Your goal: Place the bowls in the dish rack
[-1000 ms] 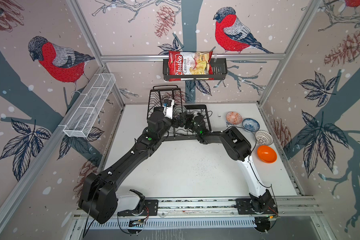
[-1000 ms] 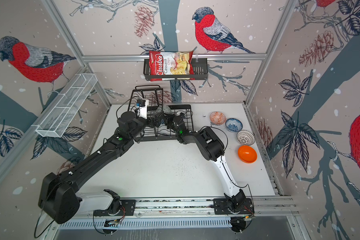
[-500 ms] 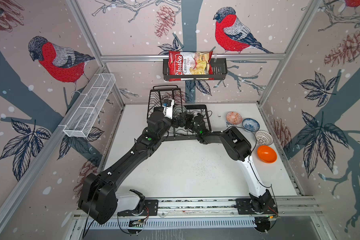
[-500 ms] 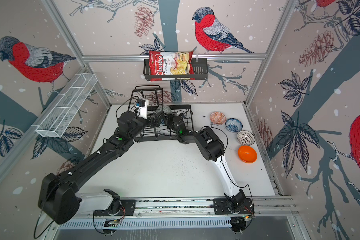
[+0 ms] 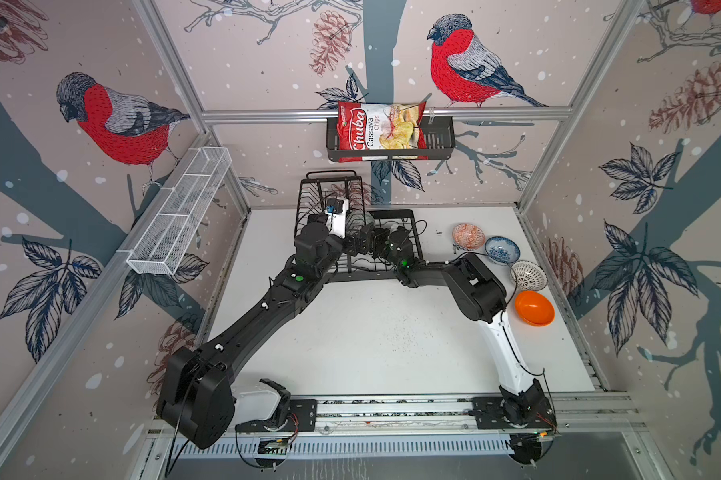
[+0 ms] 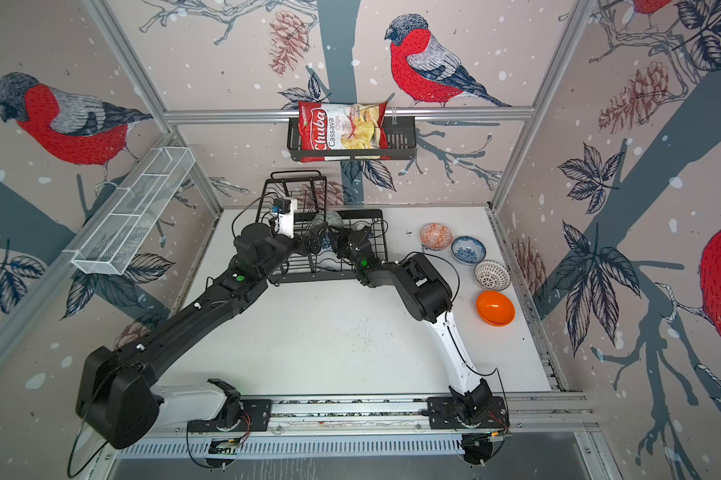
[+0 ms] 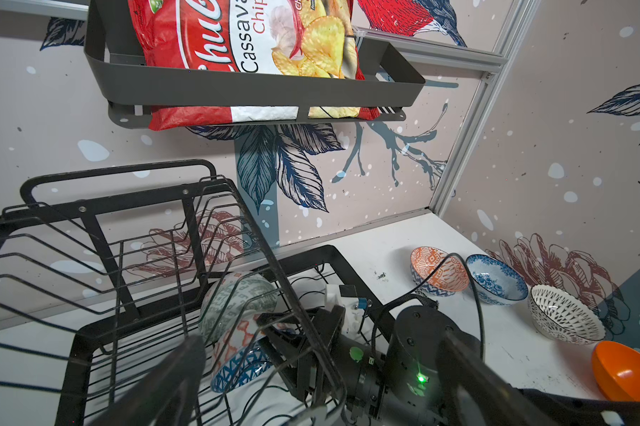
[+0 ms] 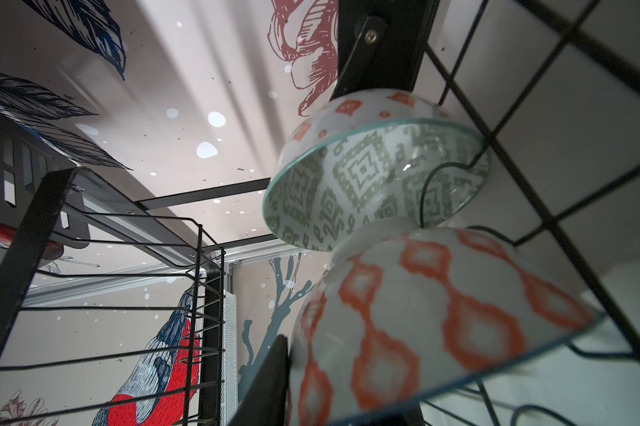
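Has grey-green bowl (image 7: pixel 237 298) and blue-geometric bowl (image 7: pixel 237 354) racked in dish rack (image 7: pixel 86 332). Leaves salmon-orange bowl (image 5: pixel 468 236), floral bowl (image 5: pixel 502 249), lattice bowl (image 5: pixel 528 275) and plain orange bowl (image 5: pixel 535 307) along desk's (image 5: pixel 371 332) right edge. Shows left tool (image 5: pixel 358 243) spread; cannot tell right tool's (image 7: pixel 287 348) grip.

Two tilted bowls (image 7: pixel 237 302) in black rack (image 7: pixel 89 206)

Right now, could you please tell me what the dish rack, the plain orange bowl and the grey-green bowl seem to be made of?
Dish rack: thin black metal wire, probably with a matte coating.
Plain orange bowl: glossy, one even colour; plastic or glazed ceramic.
Grey-green bowl: likely glazed ceramic, with a printed pattern under a shiny highlight.
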Motion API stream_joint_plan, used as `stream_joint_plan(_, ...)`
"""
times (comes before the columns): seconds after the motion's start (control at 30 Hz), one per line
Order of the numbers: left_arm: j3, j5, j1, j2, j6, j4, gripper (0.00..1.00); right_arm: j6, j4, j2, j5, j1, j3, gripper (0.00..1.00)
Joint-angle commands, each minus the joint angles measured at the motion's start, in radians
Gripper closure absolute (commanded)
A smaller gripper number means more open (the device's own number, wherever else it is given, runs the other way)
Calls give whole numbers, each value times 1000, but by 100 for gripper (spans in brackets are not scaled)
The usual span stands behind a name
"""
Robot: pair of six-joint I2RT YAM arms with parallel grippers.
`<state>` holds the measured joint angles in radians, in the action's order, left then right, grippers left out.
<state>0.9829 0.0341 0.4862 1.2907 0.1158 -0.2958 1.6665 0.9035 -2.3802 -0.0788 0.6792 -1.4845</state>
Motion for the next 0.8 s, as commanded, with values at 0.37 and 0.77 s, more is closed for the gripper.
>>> stream_joint_plan(0.37,-2,19,-4,-7,6,-20,3,-25,-2,31,-6,-3,17,68)
stream_joint_plan(0.77,-6,32,-2,-14,19,-29,3,-64,-3,103,-6,-17,82,61)
